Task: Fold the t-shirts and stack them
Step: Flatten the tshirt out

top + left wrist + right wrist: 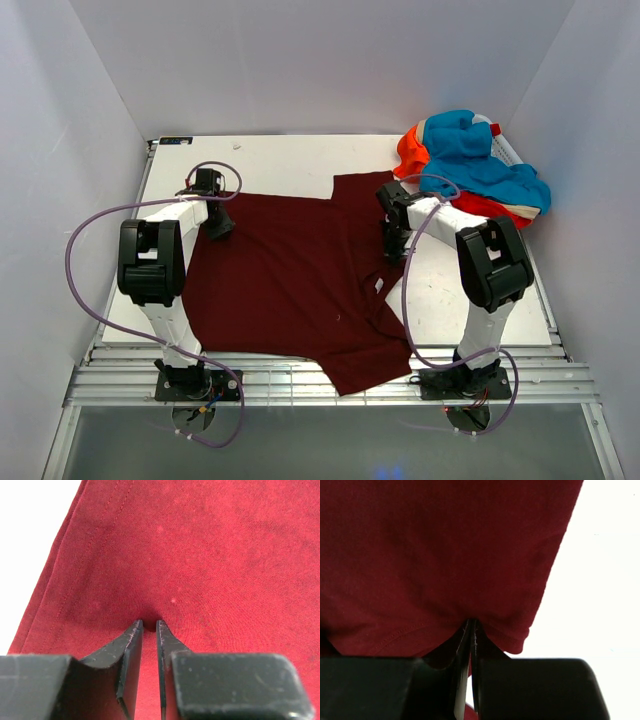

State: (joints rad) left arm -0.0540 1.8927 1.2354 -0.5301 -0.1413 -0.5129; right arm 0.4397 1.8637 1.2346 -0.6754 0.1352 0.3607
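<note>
Our right gripper is clenched on the maroon t-shirt hem; our left gripper, nearly closed, pinches limp, light cloth that will drape, so hems suit best.

The left gripper presses its nearly closed fingertips into the maroon t-shirt, beside its stitched hem.

Three t-shirts are showing: one maroon t-shirt lying between two grippers, one orange-red and one turquoise-blue lying beyond the right gripper.
</note>
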